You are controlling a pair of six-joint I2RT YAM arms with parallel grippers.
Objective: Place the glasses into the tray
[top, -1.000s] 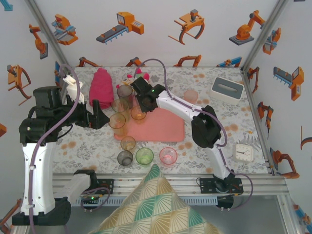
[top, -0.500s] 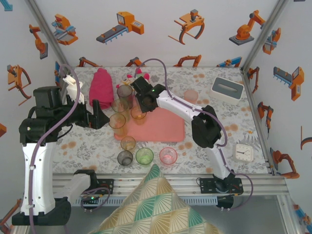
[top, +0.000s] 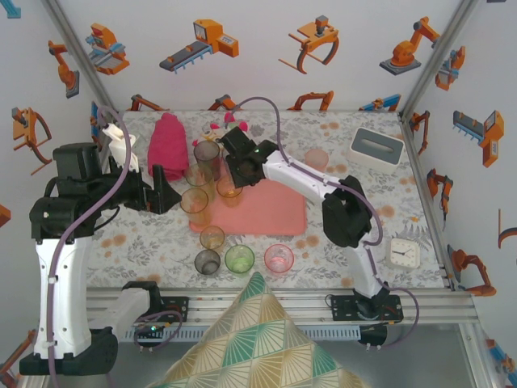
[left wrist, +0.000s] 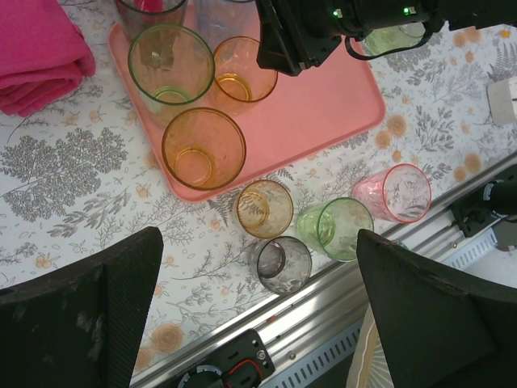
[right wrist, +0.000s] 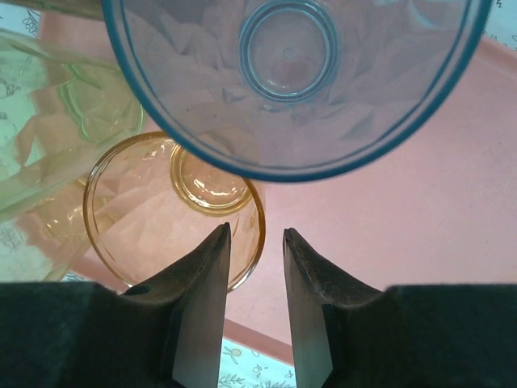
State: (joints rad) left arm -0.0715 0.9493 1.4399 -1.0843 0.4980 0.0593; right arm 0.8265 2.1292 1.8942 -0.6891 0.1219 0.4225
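Note:
The salmon tray [top: 271, 212] lies mid-table. A tall grey glass [top: 207, 152], a greenish one [top: 198, 174], an orange one [top: 194, 202] and a short orange glass [top: 229, 188] stand at its left end. My right gripper [top: 234, 172] hovers over that short orange glass [right wrist: 161, 214], jaws slightly apart around its rim [right wrist: 256, 232], not pinching it. A bluish glass [right wrist: 291, 81] stands just beyond. Amber [left wrist: 264, 208], grey [left wrist: 283, 264], green [left wrist: 335, 229] and pink [left wrist: 393, 192] glasses stand on the table in front of the tray [left wrist: 323, 105]. My left gripper [left wrist: 258, 238] hangs wide open above them, holding nothing.
A magenta rolled towel [top: 166, 141] lies at the back left. A white-rimmed box [top: 376, 148] and another pink glass [top: 317, 159] stand at the back right. A small clock [top: 403, 252] sits front right. A patterned cushion [top: 258, 339] covers the near rail.
My right gripper's jaws have parted and let go of the short orange glass, which now stands on the tray. The left arm has not moved.

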